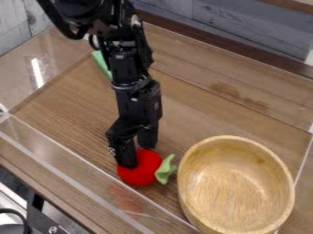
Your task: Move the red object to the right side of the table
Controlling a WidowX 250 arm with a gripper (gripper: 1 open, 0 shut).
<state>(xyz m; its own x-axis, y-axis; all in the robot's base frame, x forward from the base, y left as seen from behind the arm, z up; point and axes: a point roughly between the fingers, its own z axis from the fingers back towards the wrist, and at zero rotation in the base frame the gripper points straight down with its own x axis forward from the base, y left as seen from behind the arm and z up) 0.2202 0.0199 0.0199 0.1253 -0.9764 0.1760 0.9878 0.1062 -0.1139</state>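
Straddling the red object (142, 168), tool (132, 146) spread, matte round fruit, green leaf.

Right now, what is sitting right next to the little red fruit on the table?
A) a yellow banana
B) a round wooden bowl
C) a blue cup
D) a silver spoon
B: the wooden bowl sits just beside the red fruit, with the fruit's green leaf reaching toward the bowl's rim, while the open gripper is down over the fruit.
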